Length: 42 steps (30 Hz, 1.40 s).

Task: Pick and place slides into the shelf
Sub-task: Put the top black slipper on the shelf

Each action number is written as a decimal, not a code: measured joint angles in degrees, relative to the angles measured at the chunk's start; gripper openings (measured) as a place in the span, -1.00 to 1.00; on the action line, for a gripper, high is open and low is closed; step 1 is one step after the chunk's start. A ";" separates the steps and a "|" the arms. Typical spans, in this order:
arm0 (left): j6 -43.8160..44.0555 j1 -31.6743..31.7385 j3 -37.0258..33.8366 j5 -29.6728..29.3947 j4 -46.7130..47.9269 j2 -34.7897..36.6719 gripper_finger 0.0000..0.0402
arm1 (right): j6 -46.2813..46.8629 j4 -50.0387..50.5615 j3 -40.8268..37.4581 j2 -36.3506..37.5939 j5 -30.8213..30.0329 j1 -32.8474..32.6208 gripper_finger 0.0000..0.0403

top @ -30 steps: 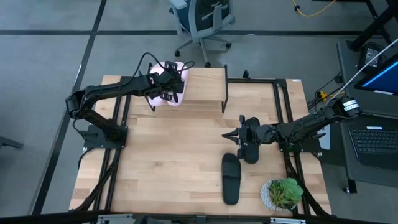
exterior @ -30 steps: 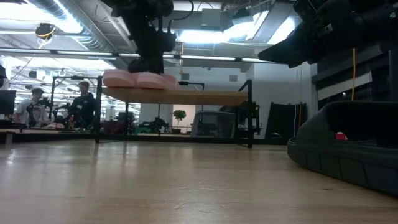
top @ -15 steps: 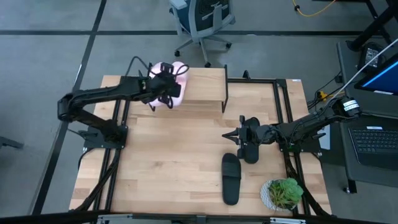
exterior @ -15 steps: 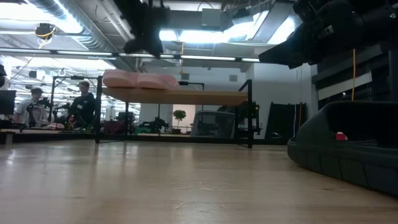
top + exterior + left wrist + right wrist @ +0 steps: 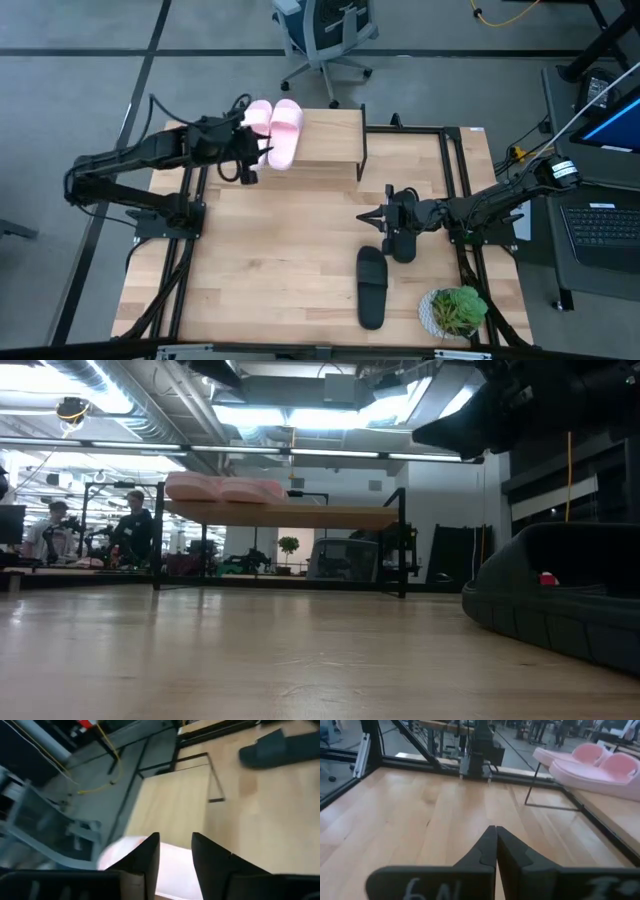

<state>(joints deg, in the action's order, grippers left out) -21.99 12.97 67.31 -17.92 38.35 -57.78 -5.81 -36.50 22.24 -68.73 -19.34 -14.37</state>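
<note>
Two pale pink slides (image 5: 272, 128) lie side by side, soles down, on the left end of the shelf (image 5: 330, 135); the low view shows the slides (image 5: 225, 488) on the plank (image 5: 300, 515). My left gripper (image 5: 246, 165) is open and hovers above the shelf's left end, clear of the pink slides; its own view shows its fingers (image 5: 175, 855) apart above a blurred pink slide (image 5: 125, 852). One black slide (image 5: 371, 288) lies on the table. Another black slide (image 5: 403, 243) lies partly under my right arm. My right gripper (image 5: 365, 217) is shut, pointing left across the table.
A plate of green leaves (image 5: 455, 310) sits at the table's near right corner. A black metal frame (image 5: 450, 130) runs around the far and right sides. Bare wood (image 5: 270, 250) stretches between the arms. An office chair (image 5: 325, 35) stands beyond the far edge.
My left gripper rose off the pink slides on the shelf and drew back toward the table's left edge. The pink slides stayed lying on the shelf's left end. My right arm kept still.
</note>
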 joint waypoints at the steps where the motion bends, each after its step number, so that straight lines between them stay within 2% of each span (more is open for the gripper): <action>1: 1.54 -0.35 0.00 0.35 0.82 0.37 -0.52 | -0.22 -0.41 0.00 0.00 0.00 -0.02 -0.95; 4: 5.06 -2.00 -0.30 0.75 2.38 0.78 -0.64 | -0.48 -2.46 0.00 0.00 0.05 -0.23 -0.95; 7: 6.72 -4.39 -4.01 0.73 -1.18 1.20 -0.78 | -0.95 -3.29 0.00 0.00 0.05 -0.75 -0.95; 11: 5.90 -7.96 -15.18 0.72 -15.92 1.51 -0.97 | -3.60 -3.58 1.12 0.00 0.09 -1.99 -0.95; 15: 6.34 -11.63 -25.92 0.60 -30.20 2.07 -0.97 | -4.52 -1.78 2.46 0.00 0.09 -4.04 -0.95; 18: 8.87 -14.40 -31.51 -0.78 -37.57 3.00 -0.99 | -4.97 1.10 3.42 0.00 0.06 -5.83 -0.95; 21: 11.62 -17.32 -35.45 -3.08 -40.93 4.82 -0.99 | -5.42 3.67 4.73 0.00 -0.97 -7.33 -0.95; 26: 14.90 -22.35 -39.52 -7.89 -44.34 7.60 -0.99 | -3.93 18.92 11.16 0.04 -6.11 -9.23 -0.95; 29: 15.82 -25.13 -42.46 -12.10 -46.96 9.21 -1.00 | 1.03 32.86 18.27 0.04 -6.59 -10.02 -0.95; 32: 15.79 -27.28 -46.94 -14.90 -54.06 10.14 -1.00 | 4.83 43.57 24.36 0.04 -6.68 -11.13 -0.95; 37: 16.09 -29.26 -53.18 -14.91 -62.80 11.08 -1.00 | 10.42 50.56 28.72 0.13 -6.70 -14.00 -0.96; 42: 17.39 -29.60 -54.88 -16.59 -63.99 11.59 -1.00 | 21.02 53.17 28.75 -0.26 -6.80 -18.18 -0.98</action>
<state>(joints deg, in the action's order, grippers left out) -4.60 -16.62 12.43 -34.51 -25.64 -46.19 15.21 16.67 50.99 -68.98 -26.14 -32.55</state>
